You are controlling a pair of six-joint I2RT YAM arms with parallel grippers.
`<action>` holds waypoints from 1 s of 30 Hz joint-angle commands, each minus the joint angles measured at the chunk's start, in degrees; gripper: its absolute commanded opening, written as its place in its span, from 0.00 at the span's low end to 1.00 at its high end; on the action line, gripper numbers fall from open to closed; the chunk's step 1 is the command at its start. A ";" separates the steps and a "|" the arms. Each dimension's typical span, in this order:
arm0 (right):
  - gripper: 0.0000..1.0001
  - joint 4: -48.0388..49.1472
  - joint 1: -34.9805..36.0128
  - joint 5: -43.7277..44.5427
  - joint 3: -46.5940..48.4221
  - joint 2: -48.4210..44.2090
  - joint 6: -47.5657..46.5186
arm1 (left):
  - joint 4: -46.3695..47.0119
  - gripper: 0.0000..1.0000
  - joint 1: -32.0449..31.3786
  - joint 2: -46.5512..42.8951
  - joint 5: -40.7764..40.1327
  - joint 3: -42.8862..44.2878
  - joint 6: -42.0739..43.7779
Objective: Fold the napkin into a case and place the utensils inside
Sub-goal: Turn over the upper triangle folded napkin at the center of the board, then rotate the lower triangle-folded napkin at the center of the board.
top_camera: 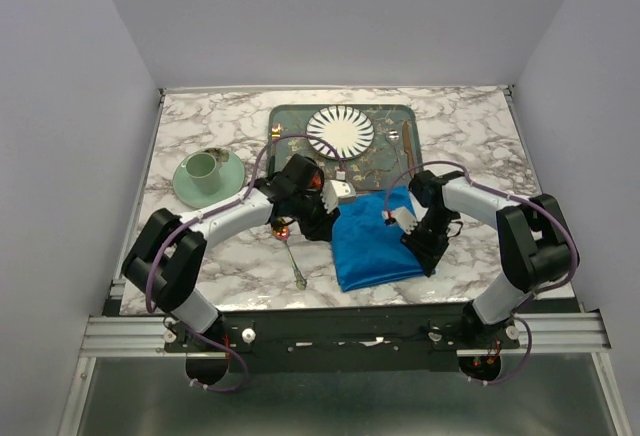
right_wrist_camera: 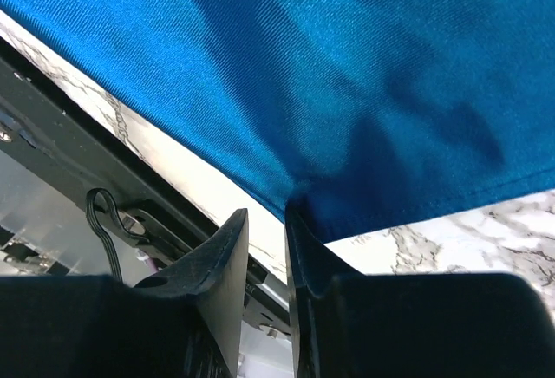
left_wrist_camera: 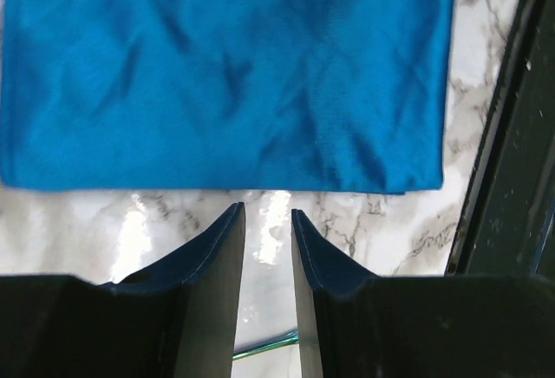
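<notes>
Napkin (top_camera: 375,241), folded and blue, lies near the table's (top_camera: 480,146) front edge. A spoon (top_camera: 293,261) lies left of it. The left gripper (left_wrist_camera: 267,215) sits just short of its left edge, jaws slightly parted, empty. The right gripper (right_wrist_camera: 265,209) meets its right edge, where the cloth puckers; I cannot tell whether it grips.

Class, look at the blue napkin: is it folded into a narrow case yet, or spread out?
Folded, but not narrow yet: the napkin lies roughly square, wider than the plate.
</notes>
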 commanded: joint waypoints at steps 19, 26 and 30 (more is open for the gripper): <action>0.37 -9.71 -1.72 -10.20 9.27 -2.20 0.27 | -0.15 0.40 4.01 19.05 -10.53 17.36 -18.68; 0.33 -5.92 -2.96 -0.18 9.72 3.42 1.78 | -5.34 0.37 3.48 21.60 -13.25 17.89 -16.66; 0.33 -4.69 -2.87 2.73 9.27 6.94 0.90 | -8.41 0.34 2.95 20.12 -13.26 17.18 -14.99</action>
